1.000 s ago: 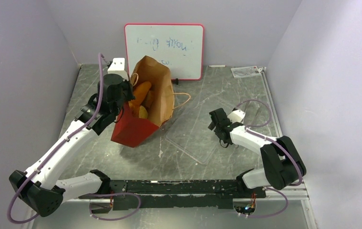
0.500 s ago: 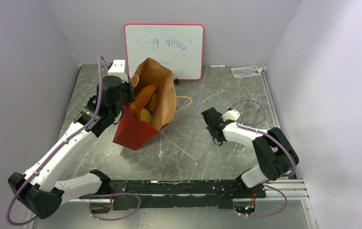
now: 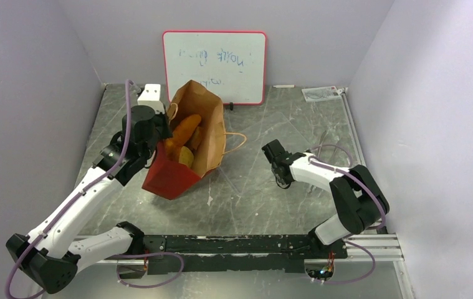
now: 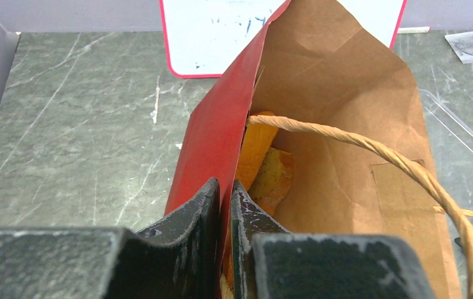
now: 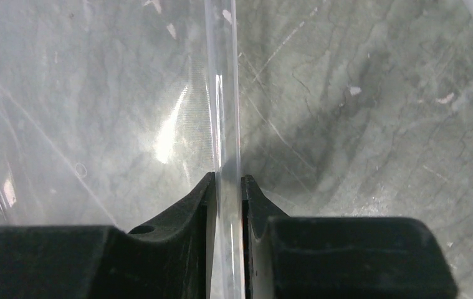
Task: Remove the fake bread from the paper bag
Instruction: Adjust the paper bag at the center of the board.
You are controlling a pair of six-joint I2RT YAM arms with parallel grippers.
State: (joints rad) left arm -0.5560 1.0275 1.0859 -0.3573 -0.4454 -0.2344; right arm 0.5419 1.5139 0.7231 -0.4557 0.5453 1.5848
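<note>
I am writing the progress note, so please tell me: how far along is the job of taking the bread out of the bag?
Done: nothing is out yet; all visible bread lies inside the paper bag. In hand: the left gripper pinches the bag's red wall, and the right gripper closes on the rim of a clear tray. Left: lifting out every piece.

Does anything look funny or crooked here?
Yes. The paper bag leans crookedly instead of standing, its red wall pinched by the left gripper, with the fake bread showing inside. Odder, the right gripper is clamped on the rim of a clear tray, not bread.
</note>
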